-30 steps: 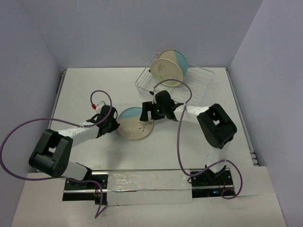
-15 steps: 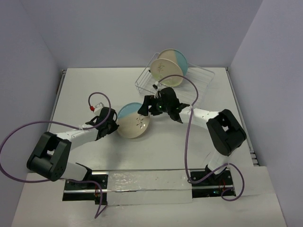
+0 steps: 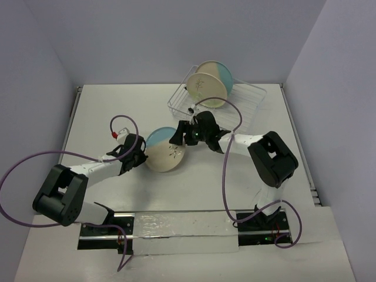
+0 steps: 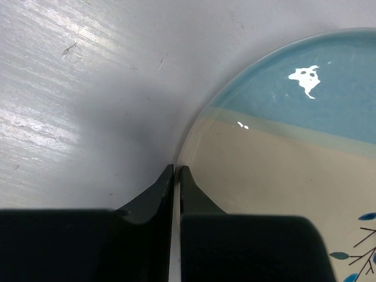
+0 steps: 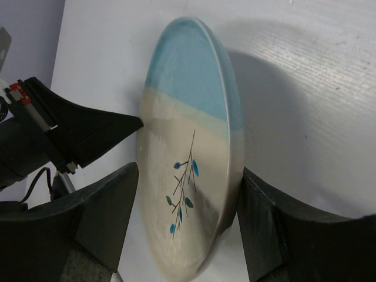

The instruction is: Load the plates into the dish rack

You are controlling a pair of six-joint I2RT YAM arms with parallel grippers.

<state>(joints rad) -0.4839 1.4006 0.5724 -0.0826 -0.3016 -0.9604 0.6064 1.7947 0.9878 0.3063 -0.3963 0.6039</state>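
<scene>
The plate [image 3: 164, 154] is in the middle of the table [image 3: 100, 111], tipped up on a slant and not lying flat. Its right edge is raised and its painted face is turned up and toward the left. The light blue half is on the far-left side and the cream half, with its dark sprig, is on the near-right side. The line between the two colours runs roughly from the near left to the far right.

The right hand [image 3: 179, 136] reaches in from the right and sits at the plate's raised far-right edge. In the right wrist view the plate [image 5: 188, 147] is seen almost edge-on, and the right hand [image 5: 189, 173] has its fingers spread wide. One finger is on the side of the painted face and the other on the side of the back, so the rim is between them but not yet clamped.

The left hand [image 3: 143, 154] is at the opposite, lower left edge. Its wrist view shows the left hand [image 4: 176, 169] with its two fingers pressed nearly together and nothing between them. The tips touch the rim of the plate [image 4: 282, 176], just where the cream meets the table. Whether that low edge rests on the table I cannot tell.

The dish rack [image 3: 249, 97] sits at the far right of the table, well apart from the held plate. Two plates stand on edge in its left part: a cream front plate [image 3: 205, 91] and, just behind it, a back plate [image 3: 224, 71] showing light blue.
</scene>
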